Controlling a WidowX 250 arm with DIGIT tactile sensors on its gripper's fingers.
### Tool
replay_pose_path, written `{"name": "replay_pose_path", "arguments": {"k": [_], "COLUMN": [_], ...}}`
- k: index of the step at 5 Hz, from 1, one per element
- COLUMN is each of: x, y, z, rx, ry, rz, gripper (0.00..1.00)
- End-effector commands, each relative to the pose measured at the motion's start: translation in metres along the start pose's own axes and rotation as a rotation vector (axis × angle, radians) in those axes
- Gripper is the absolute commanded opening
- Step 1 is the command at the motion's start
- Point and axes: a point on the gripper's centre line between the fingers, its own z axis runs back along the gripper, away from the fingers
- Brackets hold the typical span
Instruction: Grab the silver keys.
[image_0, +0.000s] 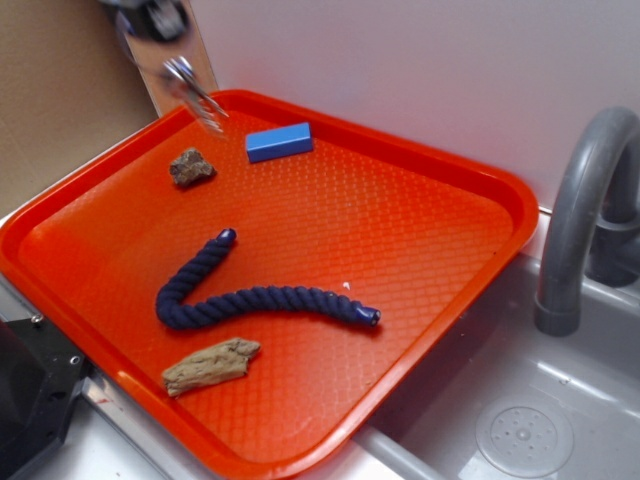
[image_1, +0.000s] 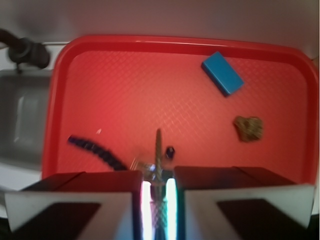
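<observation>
The silver keys (image_0: 193, 92) hang in the air above the far left corner of the orange tray (image_0: 455, 215), blurred by motion. My gripper (image_0: 160, 22) is at the top left of the exterior view, shut on them. In the wrist view the gripper (image_1: 158, 192) has its two jaws pressed close on the keys (image_1: 158, 160), one thin key sticking out ahead over the tray (image_1: 125, 90).
On the tray lie a blue block (image_0: 279, 142), a small brown-grey rock (image_0: 191, 166), a dark blue rope (image_0: 255, 298) and a piece of wood (image_0: 210, 365). A grey sink (image_0: 520, 420) with a curved faucet (image_0: 585, 200) stands to the right. A wall runs behind.
</observation>
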Motion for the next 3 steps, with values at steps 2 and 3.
{"name": "replay_pose_path", "arguments": {"k": [2, 3], "x": [-0.014, -0.029], "y": [-0.011, -0.027], "z": [0.057, 0.065], "rx": [0.06, 0.062], "ry": [-0.055, -0.06], "rz": [0.047, 0.057], "gripper": [0.0, 0.0]}}
